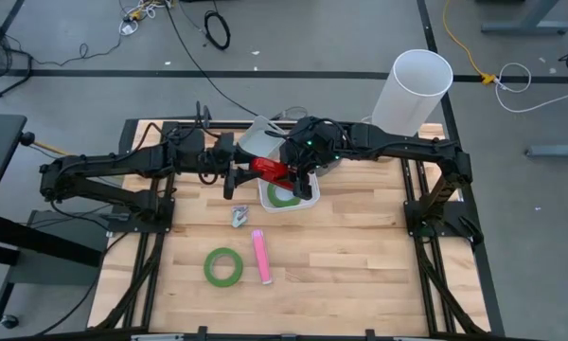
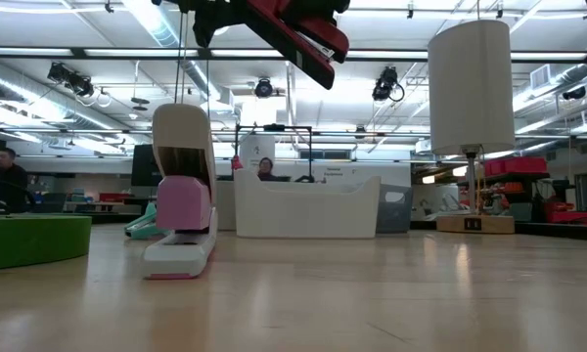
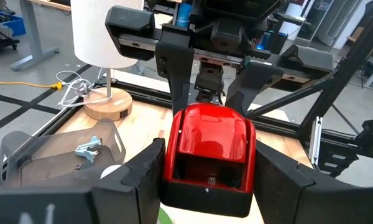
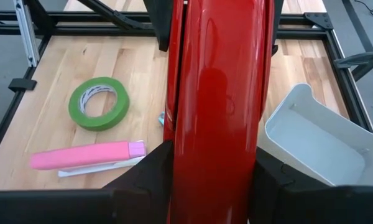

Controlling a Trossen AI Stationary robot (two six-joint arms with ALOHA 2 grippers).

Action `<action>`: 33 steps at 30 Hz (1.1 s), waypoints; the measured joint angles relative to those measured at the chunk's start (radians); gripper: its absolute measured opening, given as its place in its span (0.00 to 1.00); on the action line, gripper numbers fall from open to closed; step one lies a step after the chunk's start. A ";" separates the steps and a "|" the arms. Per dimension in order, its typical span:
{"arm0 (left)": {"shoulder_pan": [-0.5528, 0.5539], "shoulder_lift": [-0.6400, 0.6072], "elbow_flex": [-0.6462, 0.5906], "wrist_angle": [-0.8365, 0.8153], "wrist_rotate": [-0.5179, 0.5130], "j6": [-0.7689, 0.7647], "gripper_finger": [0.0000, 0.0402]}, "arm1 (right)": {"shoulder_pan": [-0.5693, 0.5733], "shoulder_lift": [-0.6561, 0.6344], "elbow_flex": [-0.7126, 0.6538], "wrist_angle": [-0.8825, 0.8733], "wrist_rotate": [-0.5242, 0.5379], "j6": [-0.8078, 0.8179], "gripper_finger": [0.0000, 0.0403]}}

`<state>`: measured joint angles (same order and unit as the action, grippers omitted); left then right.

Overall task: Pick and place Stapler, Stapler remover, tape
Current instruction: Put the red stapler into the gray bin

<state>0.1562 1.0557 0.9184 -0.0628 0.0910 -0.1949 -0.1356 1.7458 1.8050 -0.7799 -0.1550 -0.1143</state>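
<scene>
Now both the left gripper (image 3: 205,180) and right gripper (image 4: 214,180) are clamping the glossy red plastic stapler (image 1: 268,169) midair, risking a tug-of-war drop.

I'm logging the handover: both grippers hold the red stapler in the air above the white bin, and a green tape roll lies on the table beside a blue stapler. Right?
Not quite: the stapler lying by the green tape roll is pink, not blue, as the high view shows. The rest holds: the left gripper and right gripper hold the red stapler above the white bin.

tape (image 1: 223,266) left of stapler (image 1: 261,257) | remover (image 1: 239,217) behind
</scene>
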 joint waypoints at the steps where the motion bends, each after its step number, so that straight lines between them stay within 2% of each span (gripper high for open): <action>1: 0.000 0.000 0.000 0.000 0.000 0.000 0.50 | 0.000 0.000 0.000 0.000 -0.002 0.000 0.37; 12: 0.000 0.000 0.000 0.000 0.002 -0.003 0.50 | -0.001 0.000 0.000 0.000 -0.015 0.000 0.39; 26: -0.001 0.002 -0.001 -0.014 0.004 -0.003 0.50 | -0.002 -0.004 0.000 0.011 -0.011 -0.007 0.64; 30: -0.002 0.002 -0.001 -0.024 -0.008 -0.002 0.49 | -0.009 -0.020 0.000 0.017 -0.005 -0.014 0.68; 33: -0.001 0.002 -0.001 -0.025 -0.015 -0.002 0.48 | -0.015 -0.039 0.000 0.017 0.057 -0.015 0.69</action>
<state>0.1551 1.0576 0.9173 -0.0873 0.0764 -0.1970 -0.1509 1.7073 1.8053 -0.7630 -0.0984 -0.1290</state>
